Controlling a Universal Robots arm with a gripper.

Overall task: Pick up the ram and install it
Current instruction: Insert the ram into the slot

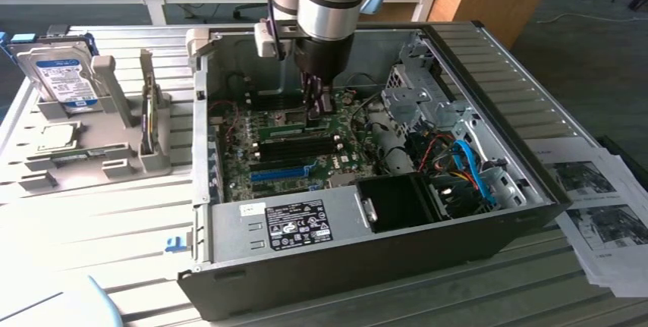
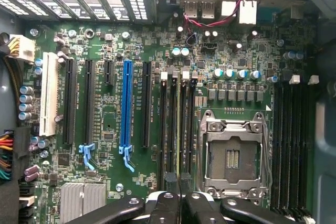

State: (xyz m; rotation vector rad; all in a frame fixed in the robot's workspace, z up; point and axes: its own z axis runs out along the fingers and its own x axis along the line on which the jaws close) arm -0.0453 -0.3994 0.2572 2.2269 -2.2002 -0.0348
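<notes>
My gripper (image 1: 319,108) reaches down into the open computer case (image 1: 526,114), just above the motherboard (image 1: 303,168). In the wrist view its fingertips (image 2: 171,180) stand close together, and the gripper (image 2: 178,181) is shut on the ram (image 2: 180,129). The ram appears there edge-on as a thin greenish line running along the black memory slots (image 2: 164,119) beside the CPU socket (image 2: 233,153). In the exterior view the ram (image 1: 294,119) is a narrow green stick lying level under the fingers, right over those slots. Whether it touches a slot I cannot tell.
A silver hard drive (image 1: 61,77) stands in a grey holder (image 1: 91,152) at the exterior view's left. Printed papers (image 1: 597,205) lie at the right. Inside the case are a blue slot (image 2: 125,103), a black fan unit (image 1: 405,202), drive cages (image 1: 420,88) and cables (image 1: 466,168).
</notes>
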